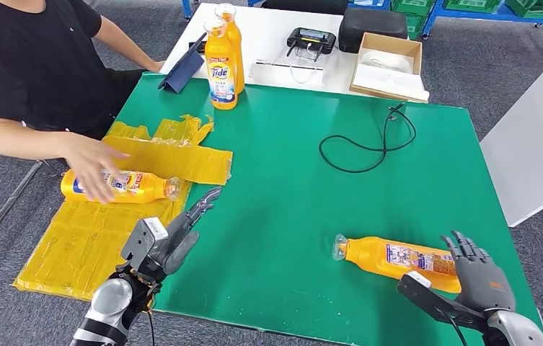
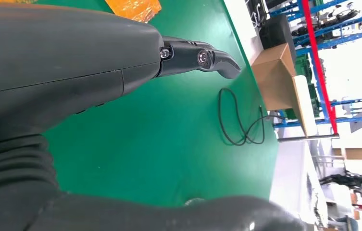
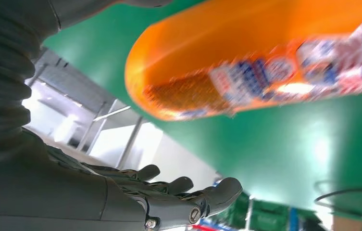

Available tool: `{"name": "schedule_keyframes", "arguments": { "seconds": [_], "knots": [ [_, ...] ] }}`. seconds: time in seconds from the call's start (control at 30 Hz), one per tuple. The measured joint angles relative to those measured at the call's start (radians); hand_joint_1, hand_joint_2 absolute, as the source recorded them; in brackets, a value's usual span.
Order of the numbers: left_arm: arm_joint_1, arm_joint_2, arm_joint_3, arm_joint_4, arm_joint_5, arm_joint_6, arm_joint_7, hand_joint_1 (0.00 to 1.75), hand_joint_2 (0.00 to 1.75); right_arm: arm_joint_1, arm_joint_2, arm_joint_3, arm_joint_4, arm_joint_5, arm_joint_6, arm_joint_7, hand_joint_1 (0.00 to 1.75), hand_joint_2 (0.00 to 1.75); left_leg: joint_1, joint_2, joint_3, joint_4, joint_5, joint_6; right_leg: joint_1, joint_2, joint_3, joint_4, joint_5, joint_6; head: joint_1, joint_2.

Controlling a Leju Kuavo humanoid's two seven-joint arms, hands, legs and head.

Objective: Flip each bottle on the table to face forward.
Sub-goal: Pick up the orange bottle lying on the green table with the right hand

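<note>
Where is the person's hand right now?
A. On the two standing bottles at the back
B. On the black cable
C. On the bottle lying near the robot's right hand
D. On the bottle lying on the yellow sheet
D: the person's hand rests on the bottle lying on the yellow sheet, far from the other lying bottle.

Lab/workshop: blue storage racks [image 1: 470,18], green crates [image 1: 535,6], test table [image 1: 290,187].

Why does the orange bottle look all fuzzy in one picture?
In the right wrist view the orange plastic bottle sits very close to the camera, so its label is blurred; in the head view the same bottle looks sharp, and the green table shows soft glare.
</note>
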Motion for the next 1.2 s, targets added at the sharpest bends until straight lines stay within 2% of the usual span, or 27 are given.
{"name": "schedule_keyframes", "arguments": {
  "seconds": [0.5, 1.07, 1.2],
  "knots": [
    [-0.036, 0.001, -0.001, 0.014, 0.077, -0.026, 0.017, 0.0, 0.0, -0.053, -0.06, 0.068, 0.107, -0.064, 0.025, -0.017, 0.0, 1.75, 0.0, 0.0, 0.0, 0.0, 0.0, 0.0, 0.0, 0.0, 0.0, 0.0, 0.0, 0.0, 0.0, 0.0],
    [-0.046, 0.001, -0.002, 0.027, 0.081, -0.024, 0.014, 0.0, 0.0, -0.079, -0.069, 0.113, 0.168, -0.063, 0.024, -0.015, 0.0, 1.75, 0.0, 0.0, 0.0, 0.0, 0.0, 0.0, 0.0, 0.0, 0.0, 0.0, 0.0, 0.0, 0.0, 0.0],
    [-0.05, 0.001, -0.003, 0.026, 0.066, -0.021, -0.016, 0.0, 0.0, -0.104, -0.068, 0.133, 0.185, -0.048, -0.005, -0.003, 0.0, 1.75, 0.0, 0.0, -0.001, 0.0, 0.001, 0.0, 0.0, 0.0, 0.0, 0.0, 0.0, 0.0, 0.0, 0.0]
  ]
}}
